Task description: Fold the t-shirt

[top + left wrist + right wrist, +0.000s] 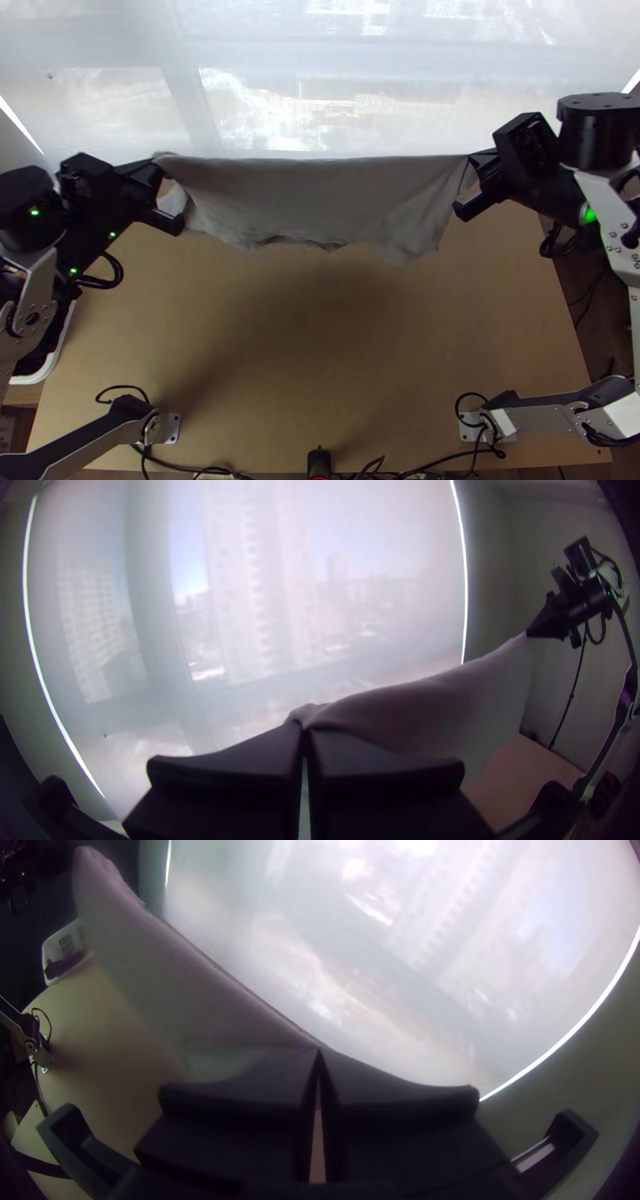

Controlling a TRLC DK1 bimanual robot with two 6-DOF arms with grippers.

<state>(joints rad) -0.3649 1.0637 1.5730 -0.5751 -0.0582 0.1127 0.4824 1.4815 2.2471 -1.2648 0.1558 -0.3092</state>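
Note:
Stretched between both grippers, the light grey t-shirt [320, 196] hangs above the far part of the table, its upper edge nearly straight and its lower edge uneven. My left gripper [162, 162] is shut on its left upper corner; in the left wrist view the cloth [427, 713] runs off from the left gripper [305, 728] toward the other arm. My right gripper [474, 160] is shut on the opposite upper corner. In the right wrist view the cloth [180, 993] leads away from the right gripper [319, 1052], whose fingertips meet on it.
Below the shirt lies the wooden table [320, 352]. A translucent blind [320, 72] covers the window behind it. A white bin [53, 362] stands beyond the table's left edge, and cables [200, 468] run along the near edge.

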